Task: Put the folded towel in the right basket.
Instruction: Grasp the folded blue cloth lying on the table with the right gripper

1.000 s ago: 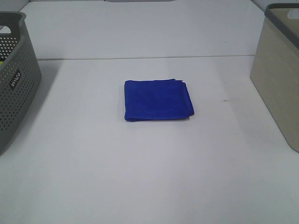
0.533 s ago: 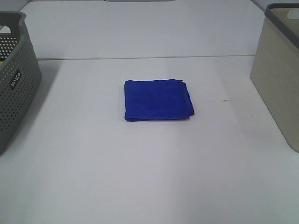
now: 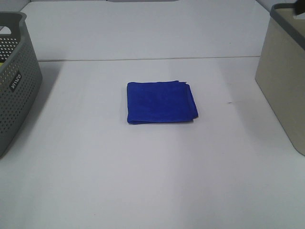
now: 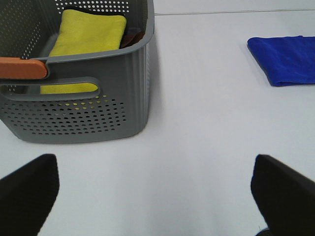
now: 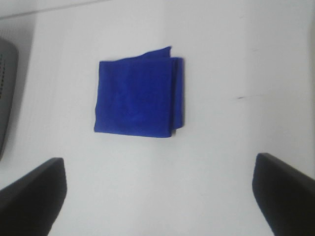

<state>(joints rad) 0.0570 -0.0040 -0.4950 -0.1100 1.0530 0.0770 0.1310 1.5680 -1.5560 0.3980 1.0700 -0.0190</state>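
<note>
A folded blue towel (image 3: 161, 102) lies flat in the middle of the white table. It also shows in the left wrist view (image 4: 285, 59) and in the right wrist view (image 5: 139, 91). The right basket (image 3: 285, 76) is beige with a grey rim and stands at the table's right edge. Only a dark bit of my right gripper shows in the exterior view, at the top right corner. My left gripper (image 4: 157, 194) is open, with its dark fingertips (image 4: 27, 189) wide apart, well short of the towel. My right gripper (image 5: 157, 194) is open above the table, with the towel ahead of it between its fingertips (image 5: 285, 189).
A grey perforated basket (image 3: 14, 81) stands at the table's left edge. In the left wrist view it (image 4: 98, 108) holds a folded yellow cloth (image 4: 88, 37), and an orange piece (image 4: 22, 68) sits on its rim.
</note>
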